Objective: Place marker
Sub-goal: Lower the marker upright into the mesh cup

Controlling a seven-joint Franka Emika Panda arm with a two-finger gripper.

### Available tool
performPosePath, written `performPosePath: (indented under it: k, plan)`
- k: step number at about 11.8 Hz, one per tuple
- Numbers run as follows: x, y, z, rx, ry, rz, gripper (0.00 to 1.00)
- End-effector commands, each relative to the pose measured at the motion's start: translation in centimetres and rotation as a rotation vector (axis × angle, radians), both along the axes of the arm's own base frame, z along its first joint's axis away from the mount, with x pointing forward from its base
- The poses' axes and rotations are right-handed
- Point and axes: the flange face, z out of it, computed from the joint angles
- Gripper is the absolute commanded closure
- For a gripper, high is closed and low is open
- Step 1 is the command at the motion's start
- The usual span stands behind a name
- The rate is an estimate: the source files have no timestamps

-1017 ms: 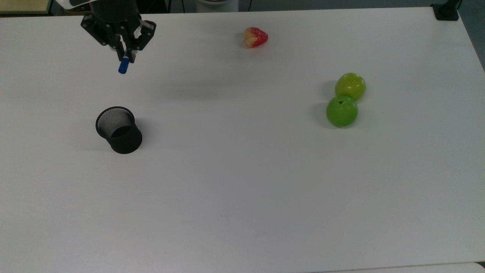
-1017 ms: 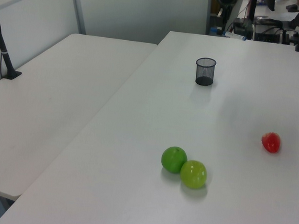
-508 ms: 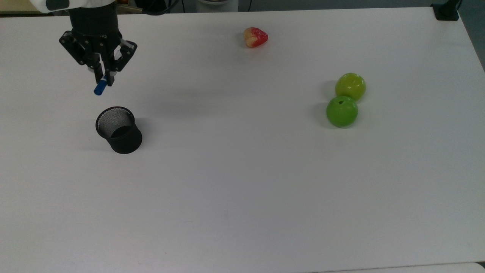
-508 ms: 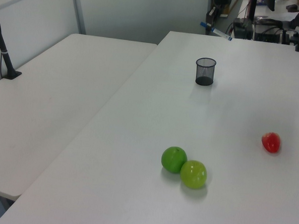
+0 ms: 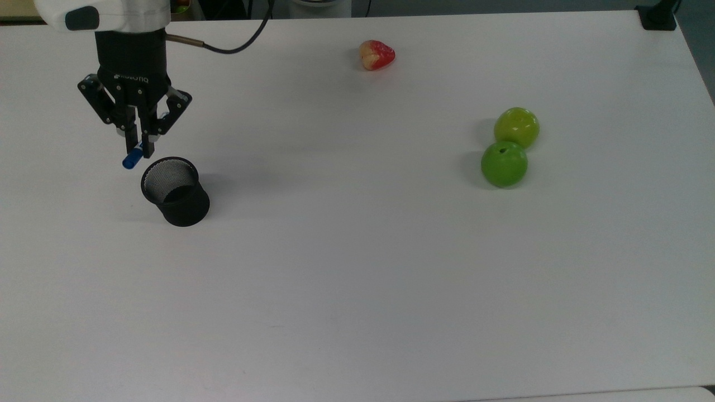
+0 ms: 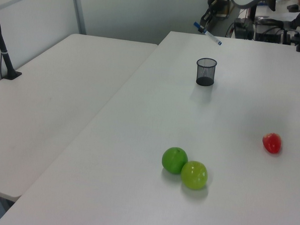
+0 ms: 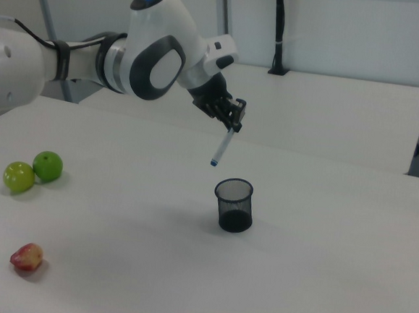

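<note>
Between the pincer's fingers sits the marker (image 7: 223, 145), clamped near its upper end, so the gripper (image 5: 137, 146) is closed on it and carrying it in the air. Its long axis hangs down and tilted, not plumb: in the right view the blue tip trails toward the right view's left, below the fingers. Below the pincer and slightly off to one side stands the cup (image 5: 175, 191), mouth up on the table (image 5: 357, 268). In the top view the blue tip (image 5: 130, 161) shows just beside the cup's rim, toward the top view's left, not yet over the opening. In the left view the marker (image 6: 207, 33) floats clear above the cup (image 6: 206, 71). My read: the tip needs carrying across over the mouth, then lowering along the barrel's line. Well away from the pincer lie two green apples (image 5: 508, 146) and a red fruit (image 5: 377, 54), no part of this.
</note>
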Motion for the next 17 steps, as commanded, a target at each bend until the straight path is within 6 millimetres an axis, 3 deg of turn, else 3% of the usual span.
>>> performPosePath:
  k: [1,7,12,17]
  plan:
    - [0.0,-0.5,-2.5,-0.008,-0.080,0.003,0.88]
    - [1.3,-0.8,-8.4,-0.029,-0.165,0.016,0.88]
    - [1.2,-0.5,-11.2,-0.026,-0.122,0.020,0.87]
    - [0.8,-0.4,-12.1,-0.022,-0.103,0.021,0.85]
